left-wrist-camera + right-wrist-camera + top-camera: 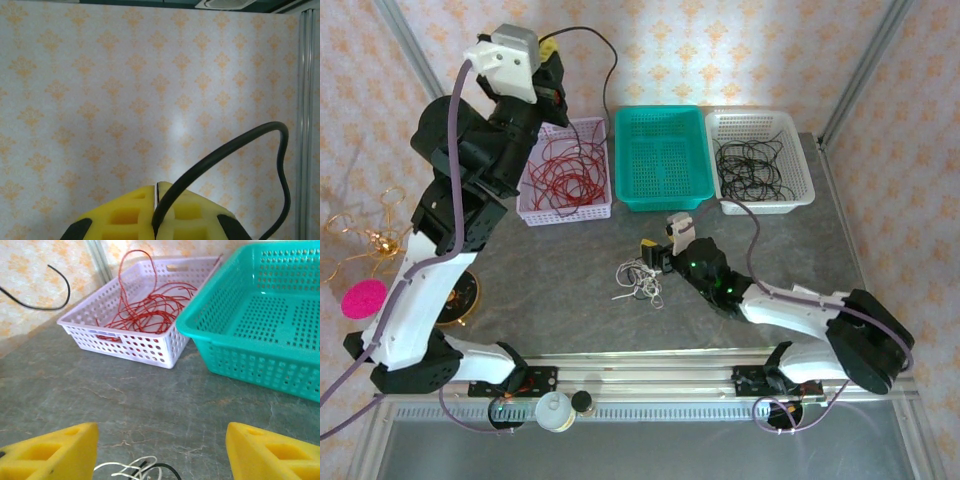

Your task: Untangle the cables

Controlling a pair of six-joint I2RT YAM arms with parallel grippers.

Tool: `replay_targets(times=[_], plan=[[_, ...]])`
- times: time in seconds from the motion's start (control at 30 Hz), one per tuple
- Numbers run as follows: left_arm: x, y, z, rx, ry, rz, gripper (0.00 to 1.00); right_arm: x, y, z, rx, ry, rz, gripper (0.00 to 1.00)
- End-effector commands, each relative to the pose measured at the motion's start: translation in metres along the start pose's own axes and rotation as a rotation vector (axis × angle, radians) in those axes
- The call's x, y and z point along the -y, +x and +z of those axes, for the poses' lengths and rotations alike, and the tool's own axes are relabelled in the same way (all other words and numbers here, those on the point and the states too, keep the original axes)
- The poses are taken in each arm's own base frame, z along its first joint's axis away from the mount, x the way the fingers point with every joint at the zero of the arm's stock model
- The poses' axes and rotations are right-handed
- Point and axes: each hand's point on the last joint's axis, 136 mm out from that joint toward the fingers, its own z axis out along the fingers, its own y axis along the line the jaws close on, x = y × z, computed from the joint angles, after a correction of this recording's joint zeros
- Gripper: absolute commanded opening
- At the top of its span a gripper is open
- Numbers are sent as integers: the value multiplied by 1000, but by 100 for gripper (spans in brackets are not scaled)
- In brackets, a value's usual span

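Note:
A small clump of white and black cables [640, 280] lies on the grey table in front of my right gripper [660, 240]. In the right wrist view its yellow fingers [55, 450] stand wide apart, open and holding nothing, with the cable ends [140, 470] just below the gap. My left gripper [552, 55] is raised high at the back left. It is shut on a black cable [225, 150] that arcs up and right from its fingertips [180, 200] and hangs down toward the lilac basket [570, 205].
The lilac basket [125, 347] holds red cables [150, 310]. Beside it are a bare teal basket [660, 195] and a white basket [765, 200] with black cables [750, 165]. A gold wire ornament [365, 240] and a pink disc [365, 297] lie off the table's left.

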Motion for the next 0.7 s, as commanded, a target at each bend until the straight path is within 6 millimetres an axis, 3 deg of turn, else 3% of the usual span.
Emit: replay_targets(times=[0.0, 0.2, 0.4, 0.5, 0.67], plan=[[6, 12, -14, -10, 60, -47, 0, -25, -55, -23, 66, -106, -55, 72], [13, 56, -26, -109, 95, -57, 0, -65, -166, -72, 220, -256, -93, 74], [24, 83, -37, -185, 156, -68, 0, -98, -238, -97, 288, -370, -138, 77], [29, 83, -41, -192, 192, -89, 0, -113, -242, -87, 221, -424, -204, 76], [33, 75, -48, -174, 231, -140, 0, -120, -191, -59, 115, -500, -217, 74]])
